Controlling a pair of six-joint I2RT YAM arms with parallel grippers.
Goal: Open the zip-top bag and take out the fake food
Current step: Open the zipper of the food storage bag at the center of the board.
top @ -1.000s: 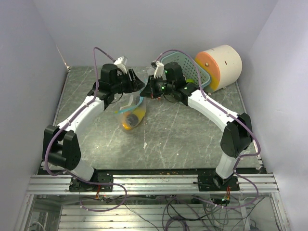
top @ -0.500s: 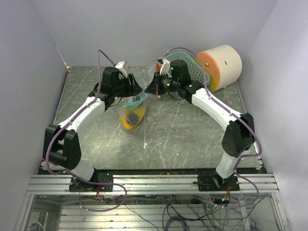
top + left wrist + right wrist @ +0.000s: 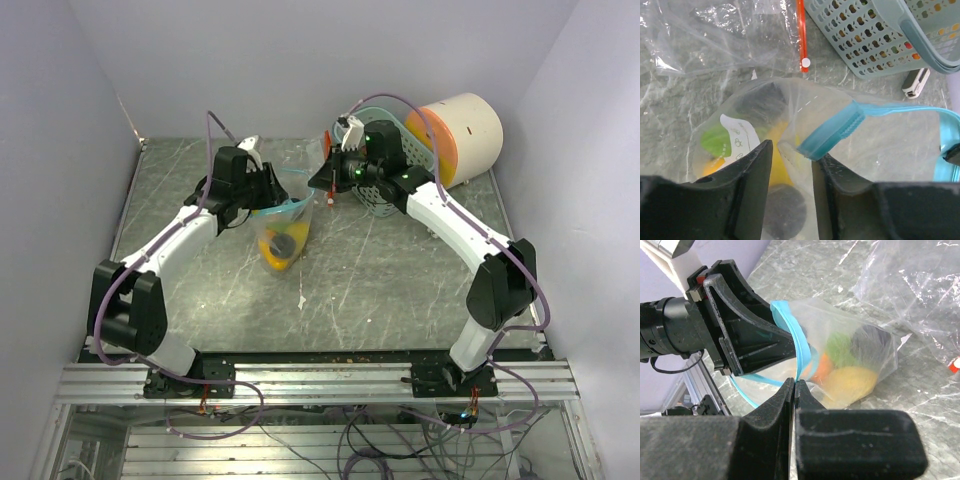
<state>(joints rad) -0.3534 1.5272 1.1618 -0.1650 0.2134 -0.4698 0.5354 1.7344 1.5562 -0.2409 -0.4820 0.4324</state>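
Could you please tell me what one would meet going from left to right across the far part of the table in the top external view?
Left hand → bag → right hand → basket → cylinder.

Zip-top bags: two, a clear plastic blue-zip bag (image 3: 288, 212) and a clear plastic red-slider bag (image 3: 715, 35).
Toy foods showing inside the blue-zip bag: four, a yellow piece (image 3: 847, 382), a green piece (image 3: 840, 347), an orange piece (image 3: 821, 365) and a dark round piece (image 3: 870, 340).
Baskets: one, a pale blue perforated plastic basket (image 3: 870, 35).
Cylinders: one, a cream cylinder with an orange face (image 3: 468, 135), at the counter's far right corner.
Tools: two, the left tool (image 3: 790, 155) and the right tool (image 3: 793, 385).
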